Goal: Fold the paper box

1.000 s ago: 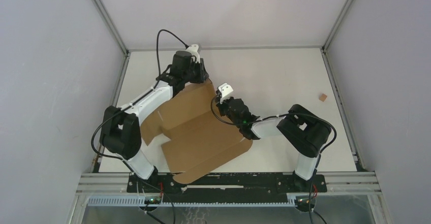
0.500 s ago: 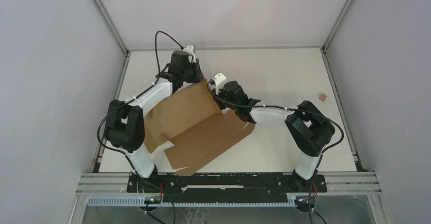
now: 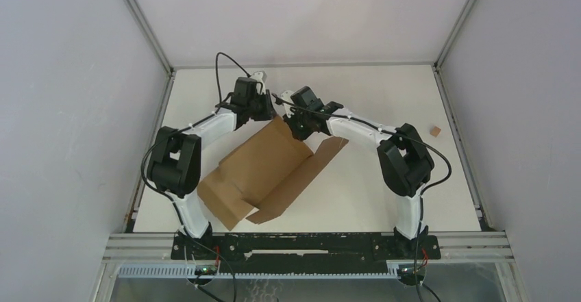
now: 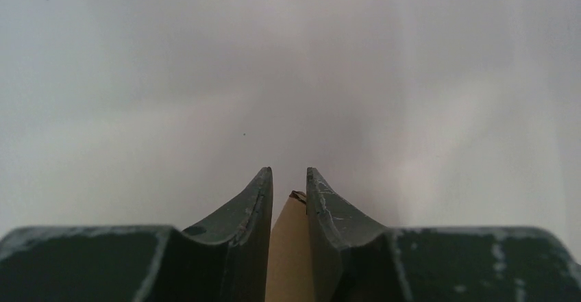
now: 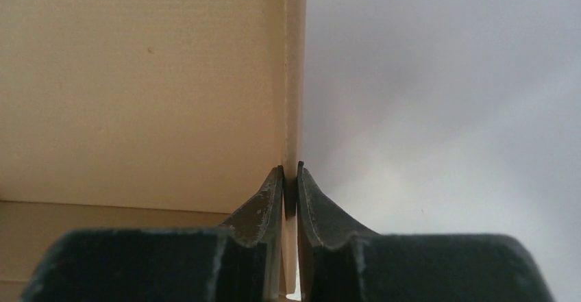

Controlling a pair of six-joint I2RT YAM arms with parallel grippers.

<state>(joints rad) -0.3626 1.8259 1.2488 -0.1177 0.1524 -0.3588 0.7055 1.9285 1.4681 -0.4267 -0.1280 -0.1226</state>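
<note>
Brown plain paper box (image 3: 267, 165), left claw (image 4: 289, 173) pinching its edge; right claw (image 5: 288, 168) likewise

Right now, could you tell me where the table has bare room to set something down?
The table is bare between the paper box and the right arm, along the back wall, and right of that arm, apart from a small cardboard scrap. It is crowded centre-left, where the left gripper and right gripper pinch the box's far edges.

The paper box (image 5: 137, 96) runs past the right wrist view's top and left edges.
</note>
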